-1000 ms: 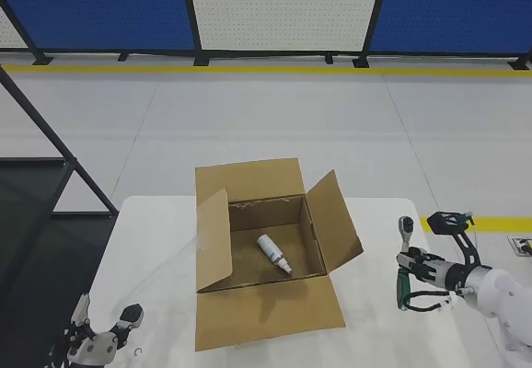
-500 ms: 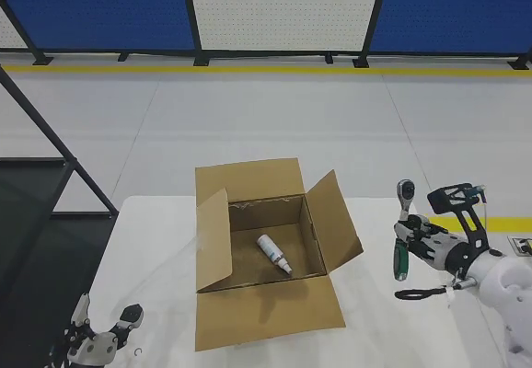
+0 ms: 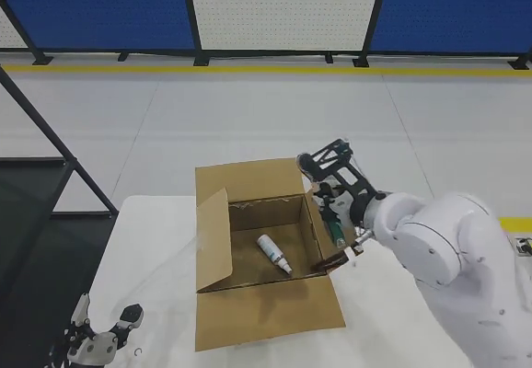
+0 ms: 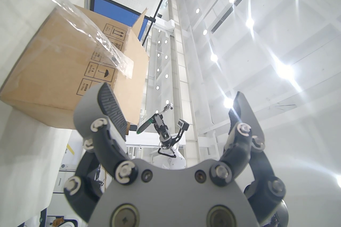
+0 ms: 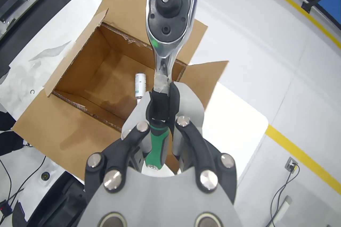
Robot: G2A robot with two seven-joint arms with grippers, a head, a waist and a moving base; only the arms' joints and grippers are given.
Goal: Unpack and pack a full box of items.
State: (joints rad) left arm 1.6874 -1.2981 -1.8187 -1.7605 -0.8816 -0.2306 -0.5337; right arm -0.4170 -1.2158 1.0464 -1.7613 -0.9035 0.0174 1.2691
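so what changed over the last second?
The right gripper, jaws still shut on the chrome ratchet wrench with the green-and-black handle, swung from over the table right of the open brown cardboard box to above the box's right side. Nothing was taken or released. The box, the small white bottle inside it and the open left gripper stayed put.

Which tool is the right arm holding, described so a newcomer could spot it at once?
Find the open cardboard box on the white table. Over its right-hand wall, the right gripper is shut on a ratchet wrench. Its round chrome head and green-and-black handle set it apart from the small white bottle lying on the box floor.
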